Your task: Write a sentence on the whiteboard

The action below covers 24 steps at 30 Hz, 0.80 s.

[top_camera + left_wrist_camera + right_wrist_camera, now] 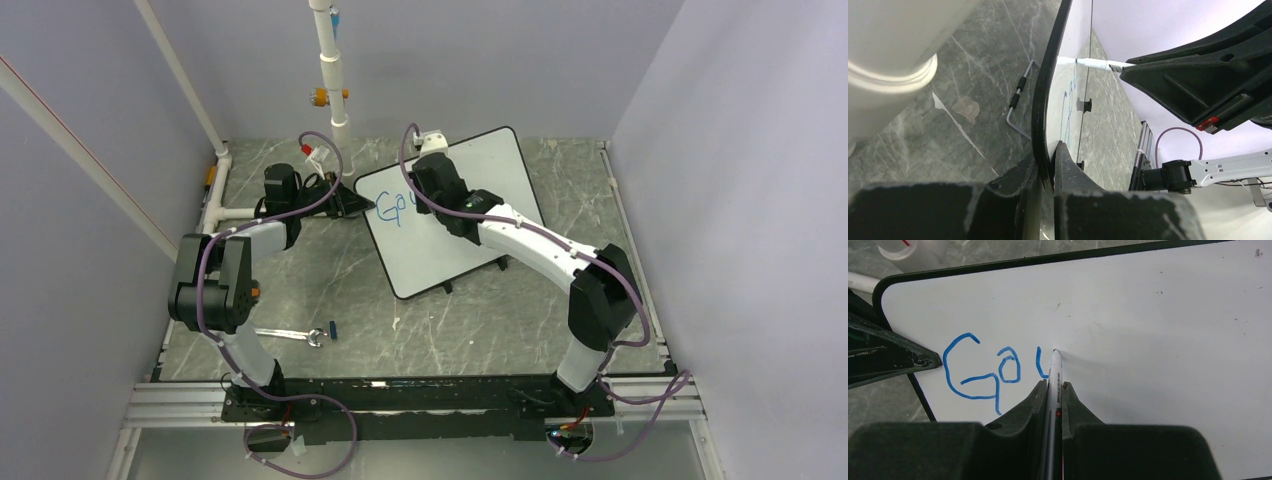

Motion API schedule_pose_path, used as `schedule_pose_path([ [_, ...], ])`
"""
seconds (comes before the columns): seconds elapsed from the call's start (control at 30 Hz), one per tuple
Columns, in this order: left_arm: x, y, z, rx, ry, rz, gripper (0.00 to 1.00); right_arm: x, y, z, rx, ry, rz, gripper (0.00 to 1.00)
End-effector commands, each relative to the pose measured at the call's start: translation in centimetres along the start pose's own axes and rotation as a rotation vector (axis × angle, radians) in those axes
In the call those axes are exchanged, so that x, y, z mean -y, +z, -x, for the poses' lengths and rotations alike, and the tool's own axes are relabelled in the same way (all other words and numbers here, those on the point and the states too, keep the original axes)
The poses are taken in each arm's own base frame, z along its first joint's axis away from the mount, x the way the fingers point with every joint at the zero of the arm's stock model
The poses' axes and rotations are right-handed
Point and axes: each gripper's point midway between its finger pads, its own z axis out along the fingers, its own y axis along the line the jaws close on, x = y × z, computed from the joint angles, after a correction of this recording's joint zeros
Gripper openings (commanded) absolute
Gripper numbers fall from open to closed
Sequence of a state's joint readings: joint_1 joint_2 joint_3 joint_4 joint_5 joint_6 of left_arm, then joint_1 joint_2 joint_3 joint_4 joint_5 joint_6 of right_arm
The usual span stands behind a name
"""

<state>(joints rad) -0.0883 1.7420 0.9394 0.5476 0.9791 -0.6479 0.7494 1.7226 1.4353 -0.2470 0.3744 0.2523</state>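
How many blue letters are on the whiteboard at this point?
3: a large G at the left, a small o beside it, then an unfinished stroke at the marker tip, possibly partly hidden.

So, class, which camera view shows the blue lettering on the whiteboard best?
The right wrist view: the lettering faces the camera, large and clear. Top external shows it small, beside the right arm. Left wrist sees the whiteboard edge-on, only a blue sliver.
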Motion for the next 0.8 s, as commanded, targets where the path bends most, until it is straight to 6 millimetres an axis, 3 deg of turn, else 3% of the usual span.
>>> schedule_pose_path([
  [0.0,1.6,0.3,2.4,0.05,0.187,-0.021,0.0,-0.6,0.4,1.1,0.018,0.016,0.017,0.0],
  [0.4,1.7,0.2,2.4,0.048,0.19,-0.02,0.0,-1.6,-0.1,1.5,0.022,0.014,0.067,0.0],
  [0.77,1.8,0.2,2.6,0.05,0.196,-0.021,0.0,-1.6,-3.2,2.9,0.089,0.066,0.198,0.0],
])
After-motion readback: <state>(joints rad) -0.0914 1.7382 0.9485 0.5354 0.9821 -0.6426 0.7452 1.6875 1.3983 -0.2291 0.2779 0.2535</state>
